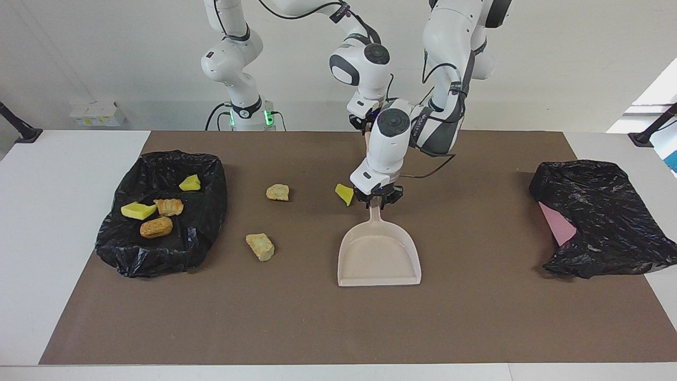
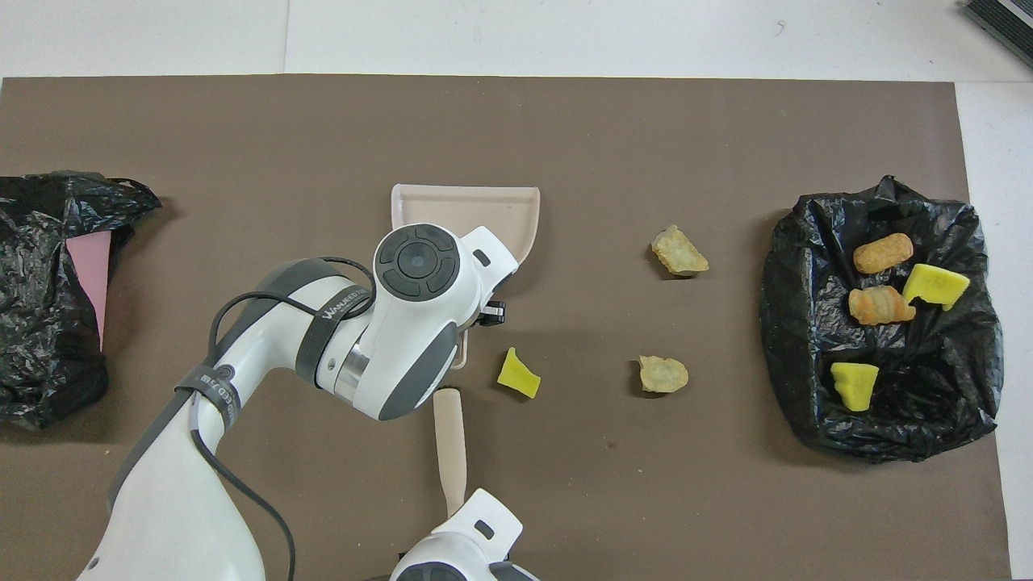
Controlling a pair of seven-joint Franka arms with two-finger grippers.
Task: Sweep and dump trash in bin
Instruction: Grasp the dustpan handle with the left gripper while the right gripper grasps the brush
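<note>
The beige dustpan (image 1: 379, 254) (image 2: 484, 211) lies flat mid-mat, its handle pointing toward the robots. My left gripper (image 1: 377, 200) is closing on that handle. A beige brush (image 2: 449, 440) lies nearer to the robots, and my right gripper (image 2: 457, 507) is shut on its near end. In the facing view the left wrist hides most of it. Loose trash on the mat: a yellow sponge chunk (image 1: 345, 193) (image 2: 518, 374) beside the handle, and two tan lumps (image 1: 277, 192) (image 1: 260, 246) toward the bin. The black-lined bin (image 1: 206, 211) (image 2: 928, 420) holds two yellow and two brown pieces.
A crumpled black bag (image 1: 603, 211) (image 2: 40, 323) with something pink inside lies at the left arm's end of the brown mat. White table surface borders the mat on every side but the robots' side.
</note>
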